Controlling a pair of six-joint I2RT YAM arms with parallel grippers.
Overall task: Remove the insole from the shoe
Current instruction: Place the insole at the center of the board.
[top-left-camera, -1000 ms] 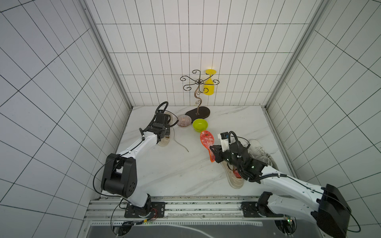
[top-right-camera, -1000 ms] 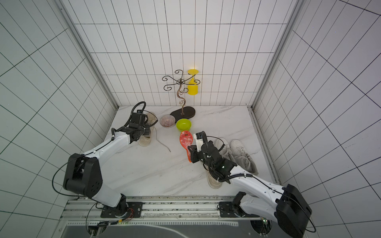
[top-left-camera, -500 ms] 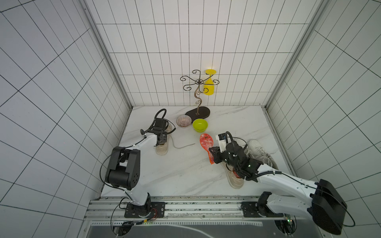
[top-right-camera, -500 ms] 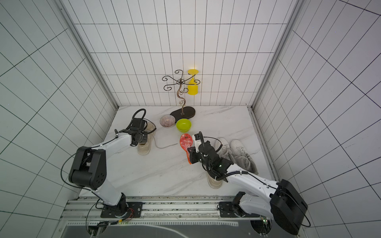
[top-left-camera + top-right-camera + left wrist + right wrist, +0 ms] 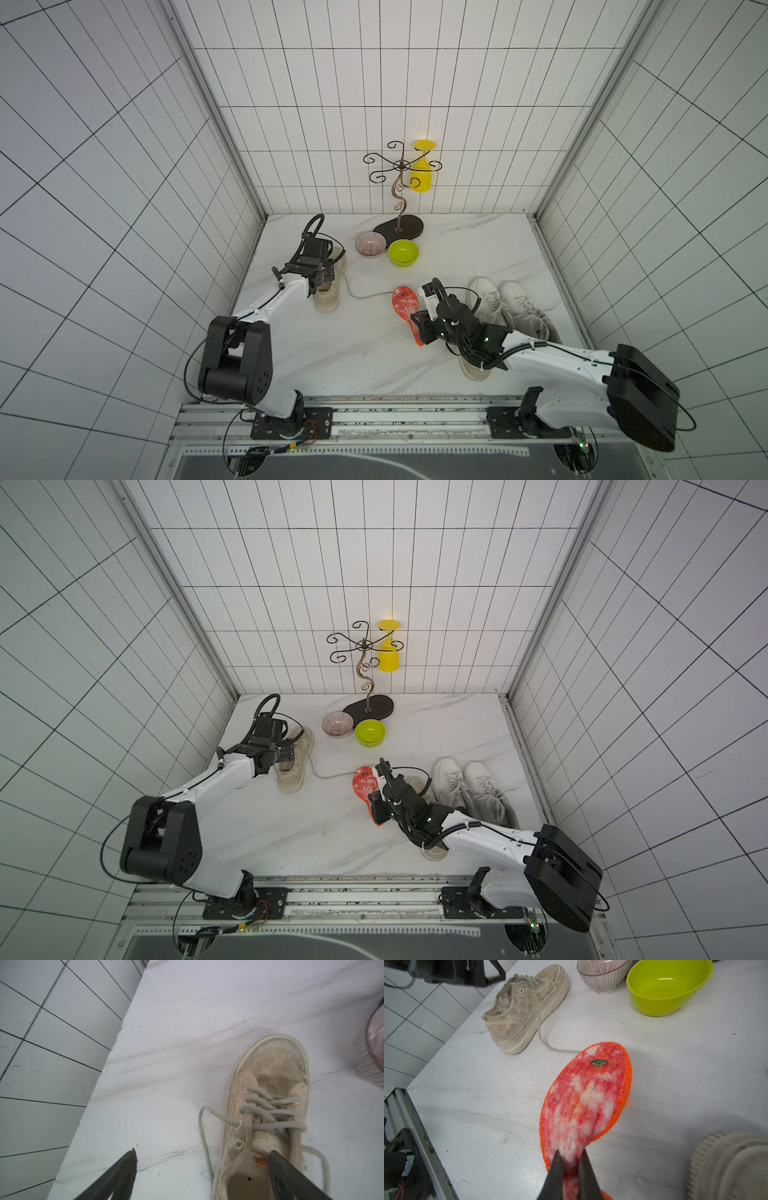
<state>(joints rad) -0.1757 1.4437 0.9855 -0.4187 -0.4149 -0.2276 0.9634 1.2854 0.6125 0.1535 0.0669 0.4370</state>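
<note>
Showing the scene L to R, top and wrist views.

(a) L gripper (image 5: 202, 1152): fingers (image 5: 116, 1176) spread wide, gripping nothing. One finger hangs over the marble tabletop (image 5: 166, 1043), the other over the collar opening of the beige shoe (image 5: 270, 1076). The shoe stands on its sole, toe pointing away from the fingertips. Inside the opening only a pale inner floor w/ a dark speck and some orange strands is visible.

(b) Lace (image 5: 365, 296): trails from that shoe across the marble to the toe end of the insole (image 5: 583, 1095).

(c) Striped bowl (image 5: 370, 244) and green bowl (image 5: 403, 252): just beside each other, beyond the L fingertips past the shoe's toe. Insides show only line pattern and glossy green wall, resp.

(d) Wire stand (image 5: 399, 191): a yellow goblet (image 5: 423, 174) hangs upside down from one arm, well beyond both sets of fingertips.

(e) R gripper (image 5: 570, 1152): fingers (image 5: 554, 1172) clamped on the insole's narrow middle. The insole reaches forward from the fingertips, fuzzy orange-red face up, oval sticker near the toe. It is outside both shoes, over the marble. Whether its toe end touches the table cannot be told.

(f) Second beige shoe (image 5: 726, 1163): just beside the R fingers, mostly under the R arm in both top views; interior hidden.

(g) White sneakers (image 5: 511, 307): a pair, side by side, on the far side of that shoe from the fingers.
</note>
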